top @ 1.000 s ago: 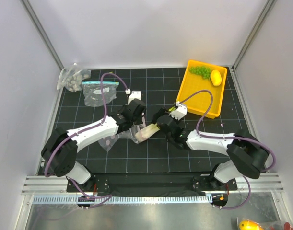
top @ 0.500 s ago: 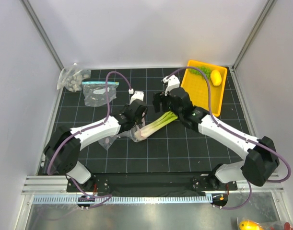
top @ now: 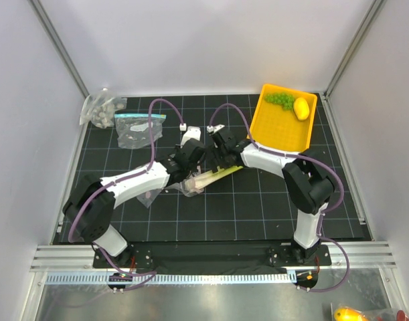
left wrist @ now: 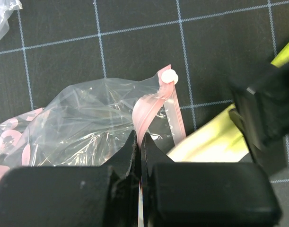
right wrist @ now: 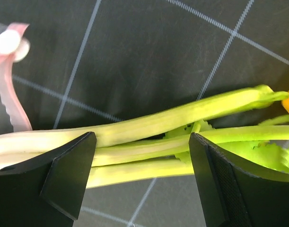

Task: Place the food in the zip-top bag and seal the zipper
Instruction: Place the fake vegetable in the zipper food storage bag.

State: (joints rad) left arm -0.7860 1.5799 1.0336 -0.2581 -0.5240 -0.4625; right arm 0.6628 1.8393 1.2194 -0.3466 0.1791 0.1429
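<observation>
So the leek [top: 215,174] is lying flat on the black grid mat, right in the middle. Its pale end sits just beside the mouth of the dotted zip-top bag [left wrist: 83,118] and its green tops point toward the yellow tray [top: 284,137]. We honestly can't tell if the white end is past the lip yet or just butted against it. We'd guess the leek is light and fairly stiff along the pale shank, but the split leaves look floppy. We'd grab it on the firm part mid-stalk, across its width, and slide it in lengthwise. The right gripper [right wrist: 142,142] hangs right over that spot with its jaws spread wide along the length of the stalk, gripping nothing. The left gripper [left wrist: 138,142] is pressed together on the pink zipper [left wrist: 145,111], holding that edge up. The film looks thin, limp and slippery, so the mouth probably sags anywhere it isn't held. The lemon [top: 301,108] and the grapes [top: 280,99] are still in the tray's far corner. The lemon looks like it would roll, and the grapes look soft.
</observation>
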